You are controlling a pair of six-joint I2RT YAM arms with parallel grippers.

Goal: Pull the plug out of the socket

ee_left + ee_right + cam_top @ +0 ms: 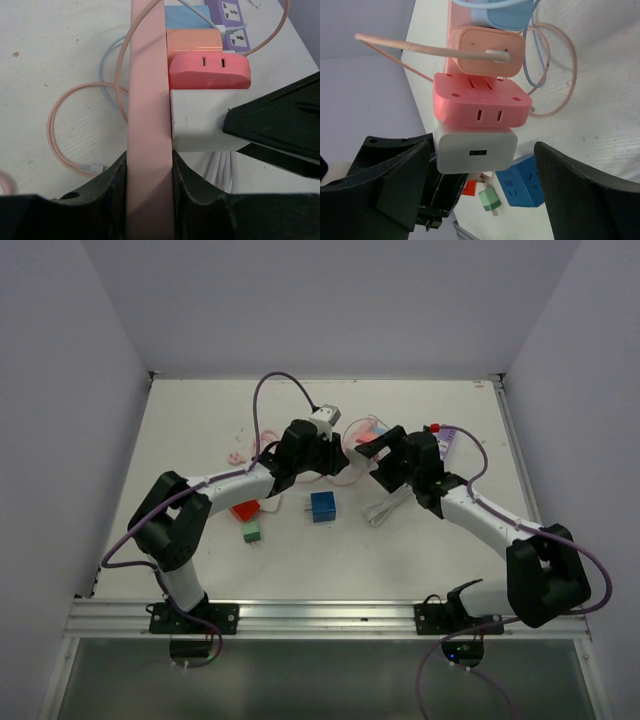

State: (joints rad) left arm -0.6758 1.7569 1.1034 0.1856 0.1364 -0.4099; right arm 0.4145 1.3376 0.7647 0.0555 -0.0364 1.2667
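L gripper (149,167) clamped on long pink plastic socket strip (147,90), bottom ctr.
R gripper (482,150) spread wide astride white square plug (200,120), mid-frame, not yet pulled; you close, then pull straight off.

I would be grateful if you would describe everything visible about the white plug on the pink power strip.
The white plug is a rounded, smooth plastic block with one USB port on its outer face. It sits plugged into the pink power strip, pressed against the red adapter beside it. The open right gripper brackets it; contact is unclear.
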